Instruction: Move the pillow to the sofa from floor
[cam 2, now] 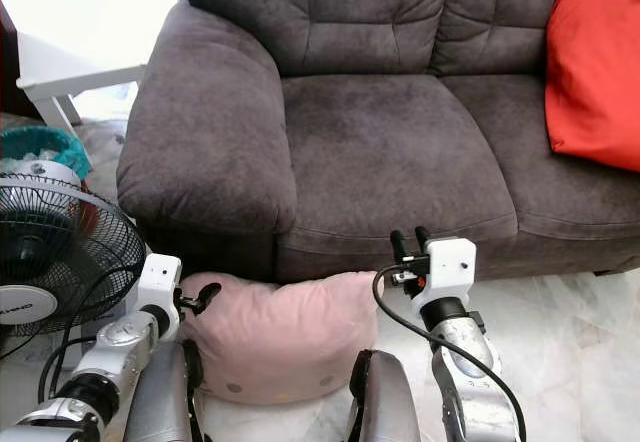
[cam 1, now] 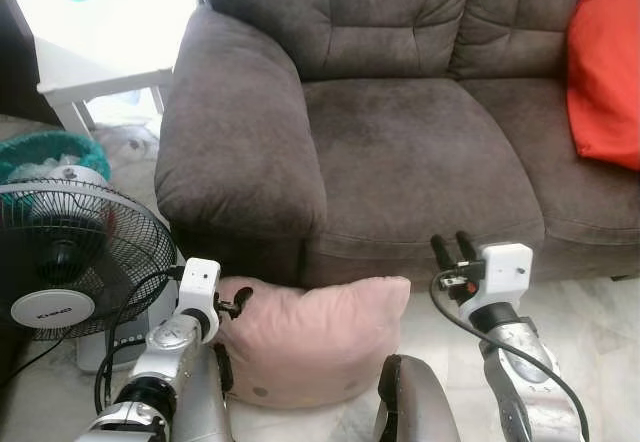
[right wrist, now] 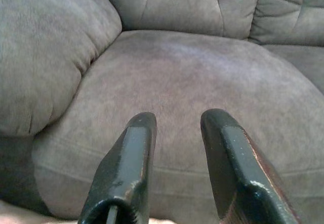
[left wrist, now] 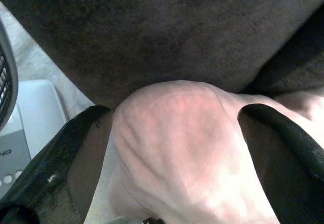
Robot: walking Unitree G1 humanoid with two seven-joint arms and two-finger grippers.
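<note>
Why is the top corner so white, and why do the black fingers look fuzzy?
Left eye view: daylight glare washes out the white table. Left wrist view: the left gripper fingers sit too near the lens, so they blur around the pink pillow. Right wrist view: sofa looks soft, pale.

Sharp, evenly lit head views, overexposed glare upper left; soft, blurry wrist views.
</note>
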